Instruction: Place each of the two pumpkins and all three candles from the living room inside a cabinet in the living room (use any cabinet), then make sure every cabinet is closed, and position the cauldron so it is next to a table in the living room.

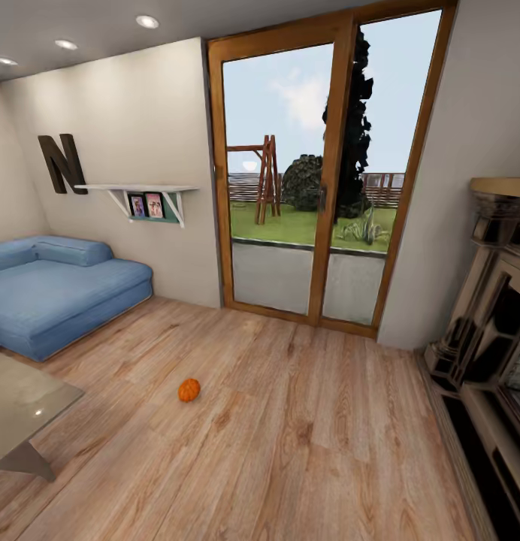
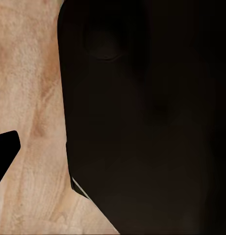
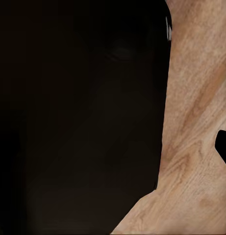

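One small orange ribbed pumpkin [image 1: 188, 390] lies alone on the wooden floor, mid-room, in the head view. The corner of the low table [image 1: 19, 406], with its pale glass top and a grey angled leg, juts in at the lower left, about a metre from the pumpkin. The candles, the cabinet and the cauldron are out of view. In the left wrist view a black fingertip [image 2: 6, 152] pokes in over the floor beside a large dark body; the right wrist view has a similar black fingertip [image 3: 224, 147]. Neither wrist view lets me judge how the jaws stand.
A blue sofa [image 1: 57, 297] stands at the left wall under a white shelf [image 1: 140, 191]. A wood-framed glass door [image 1: 320, 188] is straight ahead. A dark and cream fireplace surround [image 1: 489, 315] lines the right side. Open wooden floor [image 1: 305, 451] lies between them.
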{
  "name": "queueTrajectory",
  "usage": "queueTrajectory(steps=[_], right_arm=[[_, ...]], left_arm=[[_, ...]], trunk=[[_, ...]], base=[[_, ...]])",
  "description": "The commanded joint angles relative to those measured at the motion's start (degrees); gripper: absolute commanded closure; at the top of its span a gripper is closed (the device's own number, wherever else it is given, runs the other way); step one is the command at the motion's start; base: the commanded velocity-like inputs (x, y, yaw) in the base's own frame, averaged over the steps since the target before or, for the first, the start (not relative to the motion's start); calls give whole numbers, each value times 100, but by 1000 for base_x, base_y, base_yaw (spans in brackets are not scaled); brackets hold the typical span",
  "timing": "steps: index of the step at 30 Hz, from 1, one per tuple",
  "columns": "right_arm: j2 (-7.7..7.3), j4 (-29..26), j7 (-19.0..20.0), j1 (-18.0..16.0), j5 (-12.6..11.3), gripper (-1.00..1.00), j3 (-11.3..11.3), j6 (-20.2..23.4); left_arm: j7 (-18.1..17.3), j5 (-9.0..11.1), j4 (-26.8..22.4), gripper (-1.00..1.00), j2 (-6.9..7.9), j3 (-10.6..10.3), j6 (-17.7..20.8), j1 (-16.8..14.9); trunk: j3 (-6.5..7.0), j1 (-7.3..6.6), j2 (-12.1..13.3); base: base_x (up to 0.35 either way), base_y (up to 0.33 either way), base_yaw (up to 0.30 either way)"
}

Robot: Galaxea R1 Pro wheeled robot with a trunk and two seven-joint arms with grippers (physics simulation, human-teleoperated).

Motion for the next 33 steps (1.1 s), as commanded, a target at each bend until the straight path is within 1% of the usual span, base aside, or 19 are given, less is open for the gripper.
queueTrajectory(steps=[1,24,31,33], right_arm=[[-9,-9,33,0,-2,-100,-9,-18],[-10,-12,43,0,0,-100,-15,-21],[27,-13,-2,0,-22,-100,-35,-238],[27,-10,-13,0,-25,-100,-40,-258]], left_arm=[[-33,-5,-18,-100,33,-29,-17,-34],[-35,-5,-18,-100,46,-27,-15,-37],[-43,-8,-18,-100,52,-26,-26,-41],[-44,-8,-18,-100,53,-26,-96,-40]], trunk=[[-3,0,-3],[-3,0,-3],[-3,0,-3],[-3,0,-3]], base=[[0,0,0],[-2,0,0],[-117,0,0],[-25,0,0]])
